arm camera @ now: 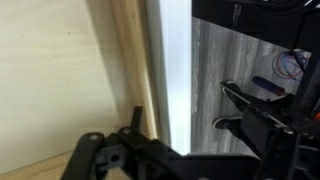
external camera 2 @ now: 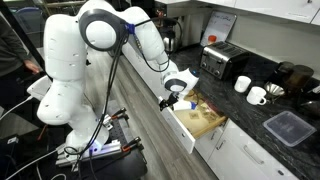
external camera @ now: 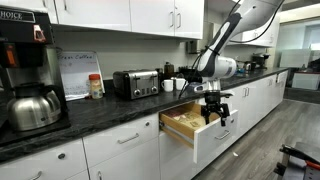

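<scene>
One drawer stands open under the table. The gripper hangs just at its white front. Its fingers are apart. One toaster stands on the table.

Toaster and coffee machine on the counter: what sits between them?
Between the toaster and the coffee machine stand a small jar and a white handwritten sign, shown in an exterior view.

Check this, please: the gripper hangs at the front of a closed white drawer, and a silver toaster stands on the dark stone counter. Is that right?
Not quite: the white drawer with the pale wooden inside is pulled open, not closed, as both exterior views show. The gripper does hang at its front, and the silver toaster stands on the dark stone counter.
</scene>
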Available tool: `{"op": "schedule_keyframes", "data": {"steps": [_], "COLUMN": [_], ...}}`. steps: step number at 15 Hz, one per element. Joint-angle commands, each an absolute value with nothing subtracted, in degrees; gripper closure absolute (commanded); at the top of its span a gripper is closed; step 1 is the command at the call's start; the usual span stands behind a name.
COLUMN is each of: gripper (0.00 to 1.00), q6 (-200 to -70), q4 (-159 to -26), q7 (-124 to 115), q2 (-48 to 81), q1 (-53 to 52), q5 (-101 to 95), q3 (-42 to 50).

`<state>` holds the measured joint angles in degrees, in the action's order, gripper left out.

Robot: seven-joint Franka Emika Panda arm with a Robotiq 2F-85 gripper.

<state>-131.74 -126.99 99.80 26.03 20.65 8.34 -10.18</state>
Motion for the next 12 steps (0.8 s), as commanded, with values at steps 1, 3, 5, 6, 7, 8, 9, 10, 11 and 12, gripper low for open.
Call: {"op": "schedule_keyframes", "data": {"steps": [1, 3, 5, 6, 7, 8, 9, 10, 11, 12], "gripper": [0.0, 0.0, 0.0, 0.0, 0.0, 0.0, 0.0, 0.0, 0.0, 0.0], "q6": [-135.22, -139.63, -143.84, -145.66, -147.21, -148.49, -149.53, -150.64, -151.15, -151.56], "q4": [-127.36, -126.71, -126.02, -125.94, -125.9, -125.9, -125.78, -125.77, -125.59, -125.45], "q7": [101.7, 101.23, 102.02, 102.08, 102.01, 102.18, 101.7, 101.09, 100.03, 99.07], "q2": [23.07, 22.8, 23.07, 23.04, 22.79, 22.62, 22.41, 21.99, 21.53, 21.05], "q1": [16.82, 14.99, 14.49, 14.4, 14.36, 14.48, 14.47, 14.37, 14.03, 13.69], "q5": [7.36, 5.12, 4.94, 5.15, 5.26, 5.51, 5.59, 5.42, 4.95, 4.57], "q3": [-7.08, -5.73, -5.61, -5.68, -5.74, -5.96, -5.99, -5.84, -5.47, -5.09]}}
